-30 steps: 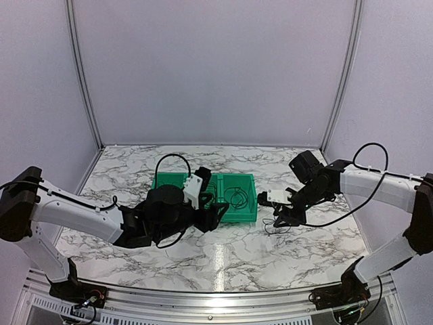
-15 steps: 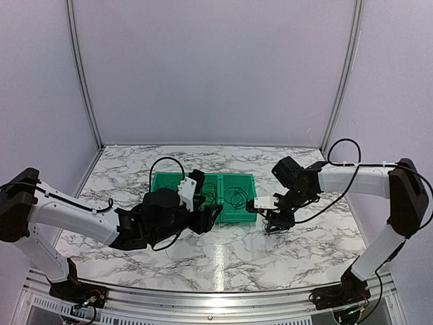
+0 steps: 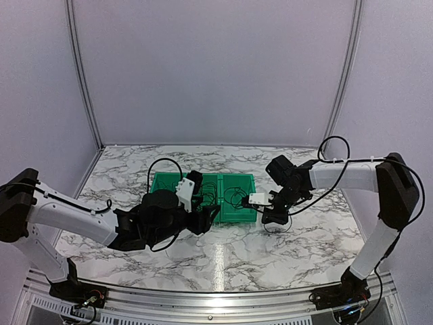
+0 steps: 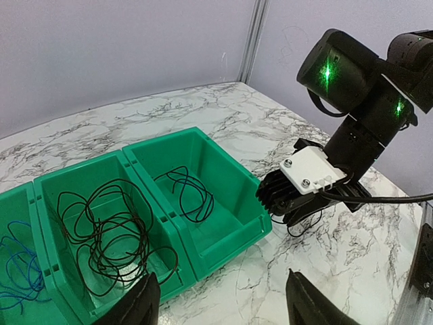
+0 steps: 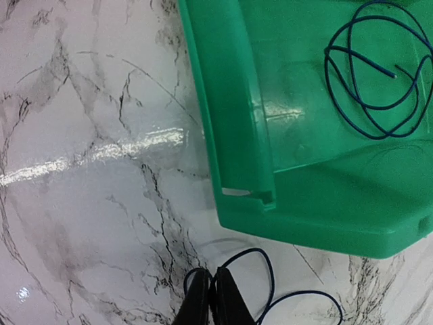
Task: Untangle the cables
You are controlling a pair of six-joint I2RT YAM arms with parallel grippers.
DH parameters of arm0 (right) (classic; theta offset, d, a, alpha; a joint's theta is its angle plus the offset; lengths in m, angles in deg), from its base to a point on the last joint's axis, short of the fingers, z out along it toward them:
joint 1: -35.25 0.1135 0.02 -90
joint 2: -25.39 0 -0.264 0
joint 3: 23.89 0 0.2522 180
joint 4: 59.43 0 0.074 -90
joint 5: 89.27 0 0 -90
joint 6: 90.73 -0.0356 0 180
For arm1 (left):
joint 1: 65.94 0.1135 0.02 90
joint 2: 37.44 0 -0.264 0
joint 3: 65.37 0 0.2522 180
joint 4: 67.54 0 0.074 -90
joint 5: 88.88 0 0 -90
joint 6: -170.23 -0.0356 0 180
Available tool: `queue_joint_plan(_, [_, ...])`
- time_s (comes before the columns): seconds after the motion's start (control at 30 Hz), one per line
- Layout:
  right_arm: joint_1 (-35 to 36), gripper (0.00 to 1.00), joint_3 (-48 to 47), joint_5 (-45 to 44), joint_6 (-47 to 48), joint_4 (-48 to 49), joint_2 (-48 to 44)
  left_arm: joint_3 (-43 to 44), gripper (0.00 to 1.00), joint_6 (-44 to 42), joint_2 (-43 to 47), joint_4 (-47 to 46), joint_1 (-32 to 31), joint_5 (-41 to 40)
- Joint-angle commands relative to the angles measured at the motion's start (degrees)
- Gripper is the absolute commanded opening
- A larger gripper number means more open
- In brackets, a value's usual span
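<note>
cables point(image 4: 115, 233) lie mostly in a green bin point(image 4: 230, 247) with three compartments: a black tangle fills the middle one, a smaller black coil point(image 4: 188, 193) sits in the right one, and a blue cord point(image 4: 17, 264) in the left one. one more thin cord point(image 5: 252, 250) loops on the marble table point(image 3: 223, 257) just beside the bin's corner, and the right gripper point(image 5: 212, 288) has its fingers pressed together on it. the left gripper point(image 4: 221, 288) hovers near the bin's front wall, fingers spread wide.
</note>
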Motion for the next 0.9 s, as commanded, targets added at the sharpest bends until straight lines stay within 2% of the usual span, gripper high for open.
queue_joint_plan(0.0, [0.4,0.03,-2.83,-0.33,-1.5,-0.82,-0.12,-0.85,0.66,0.19,2.21,-0.07,-0.1,-0.86])
queue_joint_plan(0.1, [0.46,0.0,-3.56,1.03,-2.29,-2.94,-3.26,-0.85,0.66,-0.1,2.29,-0.11,-0.08,-0.73])
queue_joint_plan(0.33, [0.33,0.0,-7.11,7.78,-4.23,-10.43,-14.88,2.25,0.65,-0.9,-0.51,-0.35,-0.44,2.51])
queue_joint_plan(0.47, [0.37,0.0,-9.56,12.4,-5.54,-12.99,-19.97,4.93,0.65,-4.13,-2.87,-3.0,-1.85,5.25])
queue_joint_plan(0.6, [0.37,0.0,-12.46,17.0,-6.77,-14.01,-21.74,9.37,0.66,-5.99,-5.48,-5.06,-2.96,6.84])
queue_joint_plan(0.87, [0.41,0.0,-17.44,25.03,-8.27,-14.05,-21.3,14.39,0.69,-3.2,-12.02,-13.44,-3.17,8.19])
